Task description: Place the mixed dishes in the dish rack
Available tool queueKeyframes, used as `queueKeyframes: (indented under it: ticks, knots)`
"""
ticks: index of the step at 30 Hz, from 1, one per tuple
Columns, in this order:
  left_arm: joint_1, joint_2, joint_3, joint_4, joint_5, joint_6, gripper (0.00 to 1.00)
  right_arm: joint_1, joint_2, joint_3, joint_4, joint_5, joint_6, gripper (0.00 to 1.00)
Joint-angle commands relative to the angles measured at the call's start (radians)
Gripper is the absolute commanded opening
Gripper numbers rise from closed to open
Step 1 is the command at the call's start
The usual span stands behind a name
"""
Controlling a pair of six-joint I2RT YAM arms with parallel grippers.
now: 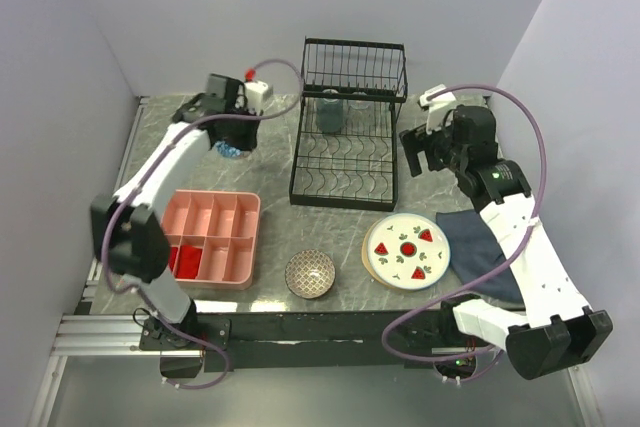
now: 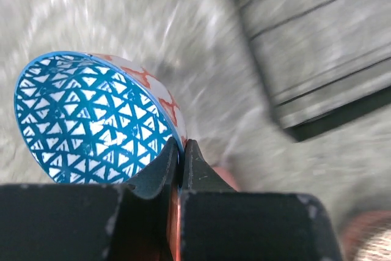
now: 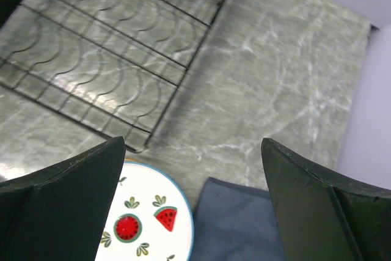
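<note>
Blue-latticed inside, the small bowl has its rim pinched by the left gripper.

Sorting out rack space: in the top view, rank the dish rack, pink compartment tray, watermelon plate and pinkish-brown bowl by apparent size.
1. dish rack
2. pink compartment tray
3. watermelon plate
4. pinkish-brown bowl
The rack stands taller, hence nearer the camera, but its lead looks safe.

Legible text, labels, brands, numbers, signs: none found in any view. Bowls and plate carry painted patterns only; arms, rack, tray and table show no readable marking.
</note>
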Motion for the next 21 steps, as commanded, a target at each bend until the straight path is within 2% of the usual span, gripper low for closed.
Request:
queueKeyframes:
  ticks: [1, 3, 4, 5, 6, 7, 8, 9, 10, 11, 12, 13, 14, 15, 16, 18, 19, 21]
  knots:
    - [0.013, -0.201, -0.149, 0.271, 0.397, -0.090, 0.01, -0.045, 0.016, 0.067, -0.032, 0.043, 0.033, 1.00]
    - [0.018, -0.266, -0.252, 0.418, 0.518, -0.154, 0.01, -0.061, 0.010, 0.075, -0.052, 0.039, 0.060, 1.00]
    - [0.024, -0.333, -0.378, 0.515, 0.574, -0.248, 0.01, -0.065, 0.009, 0.075, -0.066, 0.041, 0.076, 1.00]
    - [0.027, -0.364, -0.442, 0.746, 0.658, -0.312, 0.01, -0.067, 0.004, 0.075, -0.078, 0.043, 0.083, 1.00]
    - [0.027, -0.390, -0.505, 0.873, 0.681, -0.384, 0.01, -0.067, 0.004, 0.073, -0.092, 0.067, 0.088, 1.00]
    - [0.027, -0.418, -0.603, 0.976, 0.699, -0.525, 0.01, -0.070, 0.009, 0.072, -0.109, 0.078, 0.088, 1.00]
    - [0.027, -0.419, -0.638, 1.169, 0.736, -0.584, 0.01, -0.073, 0.006, 0.056, -0.110, 0.120, 0.085, 1.00]
    - [0.024, -0.413, -0.689, 1.242, 0.747, -0.647, 0.01, -0.078, 0.001, 0.047, -0.110, 0.139, 0.083, 1.00]
    - [0.024, -0.380, -0.703, 1.319, 0.762, -0.773, 0.01, -0.084, -0.002, 0.039, -0.107, 0.156, 0.082, 1.00]
    - [0.023, -0.355, -0.712, 1.380, 0.773, -0.837, 0.01, -0.090, -0.007, 0.029, -0.110, 0.183, 0.082, 1.00]
    - [0.020, -0.325, -0.729, 1.548, 0.809, -0.903, 0.01, -0.105, -0.007, 0.027, -0.113, 0.187, 0.080, 1.00]
    - [0.018, -0.256, -0.738, 1.647, 0.822, -1.054, 0.01, -0.113, -0.007, 0.027, -0.123, 0.188, 0.082, 1.00]
    - [0.017, -0.222, -0.748, 1.748, 0.826, -1.127, 0.01, -0.119, -0.014, 0.022, -0.124, 0.187, 0.076, 1.00]
    - [0.009, -0.187, -0.749, 1.939, 0.836, -1.193, 0.01, -0.133, -0.016, 0.019, -0.124, 0.191, 0.074, 1.00]
    - [0.003, -0.106, -0.736, 2.000, 0.845, -1.300, 0.01, -0.139, -0.019, 0.013, -0.127, 0.193, 0.073, 1.00]
    - [-0.011, -0.029, -0.682, 2.103, 0.872, -1.394, 0.01, -0.153, -0.027, 0.006, -0.127, 0.197, 0.067, 1.00]
    - [-0.016, 0.037, -0.671, 2.208, 0.873, -1.478, 0.01, -0.165, -0.030, 0.001, -0.129, 0.199, 0.065, 1.00]
    - [-0.025, 0.094, -0.636, 2.269, 0.873, -1.561, 0.01, -0.180, -0.031, -0.004, -0.132, 0.197, 0.062, 1.00]
